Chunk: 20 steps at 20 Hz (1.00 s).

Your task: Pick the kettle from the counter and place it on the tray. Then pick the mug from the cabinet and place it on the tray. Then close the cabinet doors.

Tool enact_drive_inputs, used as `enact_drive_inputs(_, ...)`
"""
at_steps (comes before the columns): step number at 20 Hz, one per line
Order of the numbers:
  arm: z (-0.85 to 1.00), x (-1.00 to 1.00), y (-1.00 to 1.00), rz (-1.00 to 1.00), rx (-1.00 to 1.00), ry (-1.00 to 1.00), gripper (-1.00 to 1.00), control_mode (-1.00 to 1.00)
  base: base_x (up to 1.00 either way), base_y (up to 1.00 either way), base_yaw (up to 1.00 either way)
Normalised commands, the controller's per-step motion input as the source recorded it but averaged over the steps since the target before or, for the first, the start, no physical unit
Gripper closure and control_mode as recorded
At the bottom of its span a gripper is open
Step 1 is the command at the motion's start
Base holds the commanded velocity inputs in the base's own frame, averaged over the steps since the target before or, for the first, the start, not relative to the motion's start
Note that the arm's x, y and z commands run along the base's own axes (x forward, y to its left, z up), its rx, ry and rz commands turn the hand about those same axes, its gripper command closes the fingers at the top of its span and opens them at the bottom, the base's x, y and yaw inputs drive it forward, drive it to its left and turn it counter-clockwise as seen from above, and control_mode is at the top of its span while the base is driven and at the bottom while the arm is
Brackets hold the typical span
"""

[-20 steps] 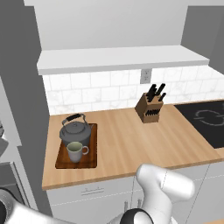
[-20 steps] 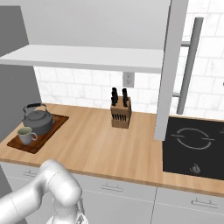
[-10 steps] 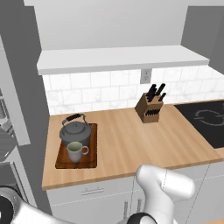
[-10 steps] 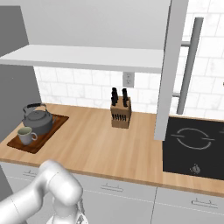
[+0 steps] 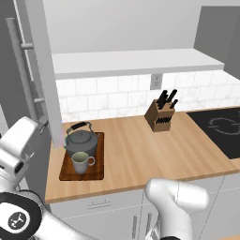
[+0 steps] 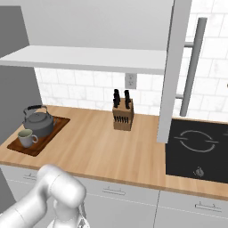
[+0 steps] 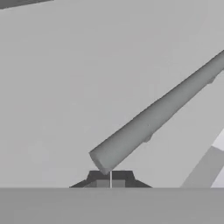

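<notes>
- Claw [image 7: 110, 183] pressed together, empty, a door's bar handle [image 7: 153, 120] slanting toward 2 o'clock.
- Kettle [image 5: 80, 140] and mug [image 5: 82, 162] sit on the tray [image 5: 65, 172] (counter's [image 5: 140, 154] left end).

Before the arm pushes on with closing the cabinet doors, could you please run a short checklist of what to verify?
1. Kettle on the tray: ok.
2. Mug on the tray, in front of the kettle: ok.
3. Gripper shut with nothing between its fingers: ok.
4. Gripper lined up at the end of the left door's bar handle: ok; contact cannot tell.
5. Left door closed: not ok, it stands open.
6. Right door closed: not ok, also open.
</notes>
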Motion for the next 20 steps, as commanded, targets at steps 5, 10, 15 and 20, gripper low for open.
enact_drive_inputs(5,0.25,0.09,-0.57,0.01,0.08,0.0,1.0,-1.0,0.0,0.0,0.0)
enact_drive_inputs(10,0.0,0.22,-0.23,0.05,0.04,0.0,1.0,-1.0,0.0,0.0,0.0)
enact_drive_inputs(15,-0.06,0.31,-0.14,0.02,0.07,0.0,1.0,-1.0,0.0,0.0,0.0)
enact_drive_inputs(20,-0.25,0.47,-0.16,0.02,0.11,0.0,1.0,-1.0,0.0,0.0,0.0)
